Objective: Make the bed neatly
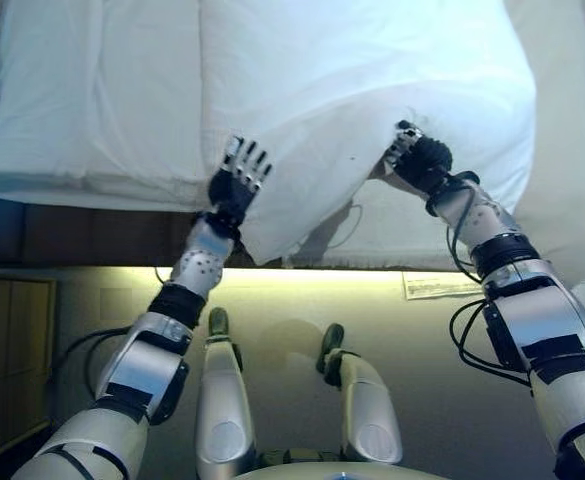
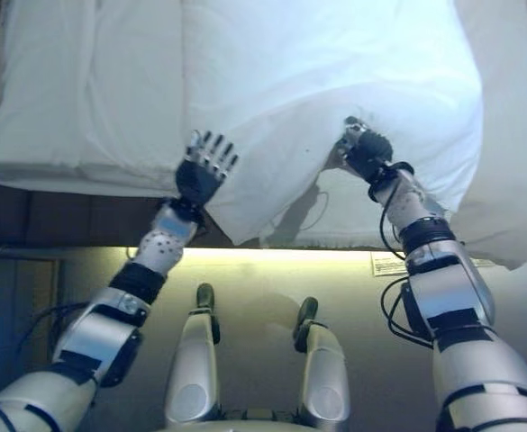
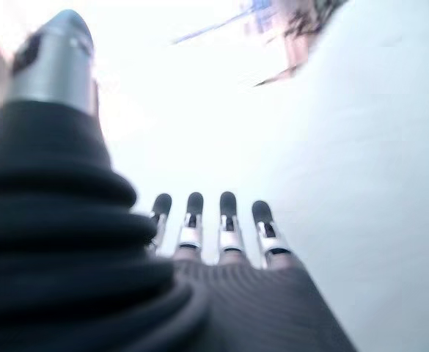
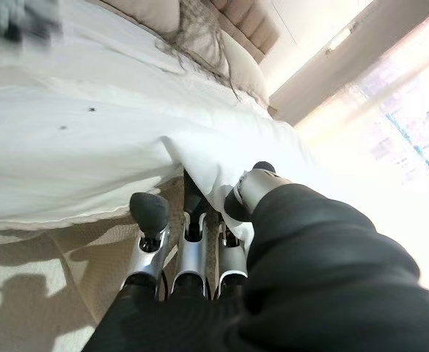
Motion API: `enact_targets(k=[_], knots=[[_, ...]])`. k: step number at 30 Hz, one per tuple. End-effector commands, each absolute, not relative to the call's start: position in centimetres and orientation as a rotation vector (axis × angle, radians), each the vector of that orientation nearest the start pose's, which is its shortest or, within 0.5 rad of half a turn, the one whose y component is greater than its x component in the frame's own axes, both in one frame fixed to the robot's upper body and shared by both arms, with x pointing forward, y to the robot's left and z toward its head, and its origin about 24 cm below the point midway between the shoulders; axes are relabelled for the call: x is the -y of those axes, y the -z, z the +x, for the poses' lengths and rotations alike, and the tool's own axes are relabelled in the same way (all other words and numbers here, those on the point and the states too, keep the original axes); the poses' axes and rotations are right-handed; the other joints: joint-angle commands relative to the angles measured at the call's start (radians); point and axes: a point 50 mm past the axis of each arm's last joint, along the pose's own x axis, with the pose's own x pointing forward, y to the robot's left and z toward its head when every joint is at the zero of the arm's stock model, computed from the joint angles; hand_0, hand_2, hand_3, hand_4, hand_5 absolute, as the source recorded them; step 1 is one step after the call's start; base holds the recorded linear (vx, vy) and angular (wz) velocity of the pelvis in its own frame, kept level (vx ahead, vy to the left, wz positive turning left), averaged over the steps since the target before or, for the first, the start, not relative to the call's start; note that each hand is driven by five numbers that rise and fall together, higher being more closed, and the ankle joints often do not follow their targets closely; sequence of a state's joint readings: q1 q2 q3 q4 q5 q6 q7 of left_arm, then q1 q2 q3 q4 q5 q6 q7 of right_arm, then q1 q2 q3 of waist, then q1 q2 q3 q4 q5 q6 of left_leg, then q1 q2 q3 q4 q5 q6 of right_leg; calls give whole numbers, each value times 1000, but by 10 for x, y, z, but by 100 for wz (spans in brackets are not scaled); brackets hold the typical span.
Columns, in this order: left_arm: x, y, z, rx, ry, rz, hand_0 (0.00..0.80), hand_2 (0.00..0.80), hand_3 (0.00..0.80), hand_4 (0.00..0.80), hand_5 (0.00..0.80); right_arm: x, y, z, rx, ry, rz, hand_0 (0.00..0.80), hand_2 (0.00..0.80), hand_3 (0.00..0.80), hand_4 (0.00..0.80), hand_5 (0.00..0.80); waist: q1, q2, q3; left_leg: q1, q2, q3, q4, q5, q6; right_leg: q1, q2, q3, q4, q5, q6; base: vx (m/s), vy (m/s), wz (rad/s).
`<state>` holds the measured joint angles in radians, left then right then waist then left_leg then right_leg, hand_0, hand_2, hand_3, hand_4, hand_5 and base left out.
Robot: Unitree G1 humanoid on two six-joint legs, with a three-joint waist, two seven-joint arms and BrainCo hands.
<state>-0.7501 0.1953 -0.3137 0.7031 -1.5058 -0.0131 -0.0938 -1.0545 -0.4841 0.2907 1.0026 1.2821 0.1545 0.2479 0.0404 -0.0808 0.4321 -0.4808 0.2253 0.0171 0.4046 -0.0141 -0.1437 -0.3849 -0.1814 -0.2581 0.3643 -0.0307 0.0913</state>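
A white duvet lies over the bed, one corner hanging over the near edge as a loose flap. My left hand is open, fingers straight, moving above the flap's left side; its straight fingers show in the left wrist view. My right hand is shut on the duvet's edge at the flap's right side. In the right wrist view the thumb and fingers pinch the white fold.
The mattress's beige side shows below the lifted edge, with a paper label at the bed base. A second white cover lies at the left. A dark wooden unit stands at the lower left on the floor.
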Motion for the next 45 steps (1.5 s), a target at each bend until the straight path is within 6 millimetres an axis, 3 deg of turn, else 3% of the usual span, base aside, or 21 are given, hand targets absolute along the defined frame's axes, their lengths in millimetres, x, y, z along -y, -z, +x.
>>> enact_targets(k=[1,4,8,21,26,31,33,38,41,45], knots=[[-57,-73,354,-387,417,-1417,0,0,0,0,0,158,-226,410,179,-459,748,800,800,800,800,800,5,-44,-46,32,6,30,-36,-35,10,20,-5,2,-48,-18,5,-10,-85,-9],[-30,-55,335,-542,422,-1620,0,0,0,0,0,150,-232,409,208,-493,763,800,800,800,800,800,-1,-58,-39,36,17,38,-44,-37,7,27,4,4,-62,-15,6,-6,-91,-5],[-11,-36,317,-608,401,-1715,0,0,0,0,0,144,-240,404,261,-543,767,800,800,800,800,800,-4,-75,-28,33,26,40,-41,-42,2,31,11,8,-71,-15,10,11,-90,-4],[8,-26,305,-716,309,-1669,0,0,0,0,0,139,-265,385,394,-669,771,800,800,800,800,800,-21,-116,24,-16,51,33,-6,-53,-5,-1,24,7,-58,-12,16,-8,-76,-1],[11,-29,301,-621,394,-1727,0,0,0,0,0,139,-262,380,400,-695,776,800,800,800,800,800,-31,-118,32,-11,56,39,-12,-52,-8,0,28,12,-62,-14,15,0,0,0],[0,-47,313,-393,490,-1807,0,0,0,0,0,143,-255,377,378,-701,772,800,800,800,800,800,-44,-124,30,-8,63,44,-10,-51,-13,-2,33,22,-55,-22,13,24,25,0],[-12,-63,323,-208,526,-1847,0,0,0,0,0,146,-247,375,354,-705,753,800,800,800,800,800,-52,-128,27,-6,66,46,-6,-53,-15,-3,33,26,-46,-30,12,43,52,-1],[-46,-100,344,182,529,-1873,0,0,0,0,0,156,-228,370,309,-703,735,800,800,800,800,800,-62,-146,20,-13,73,41,7,-59,-18,-10,37,23,-20,-47,6,17,7,-2],[-78,-128,355,457,509,-1855,0,0,0,0,0,162,-210,363,277,-710,747,800,800,800,800,800,-65,-172,16,-22,82,31,19,-63,-22,-7,46,17,-11,-56,-1,24,-17,0],[-109,-151,364,610,492,-1809,0,0,0,0,0,164,-193,354,252,-705,760,800,800,800,800,800,-67,-202,12,-30,91,21,26,-67,-24,-3,56,7,-6,-63,-6,25,-34,-1]])
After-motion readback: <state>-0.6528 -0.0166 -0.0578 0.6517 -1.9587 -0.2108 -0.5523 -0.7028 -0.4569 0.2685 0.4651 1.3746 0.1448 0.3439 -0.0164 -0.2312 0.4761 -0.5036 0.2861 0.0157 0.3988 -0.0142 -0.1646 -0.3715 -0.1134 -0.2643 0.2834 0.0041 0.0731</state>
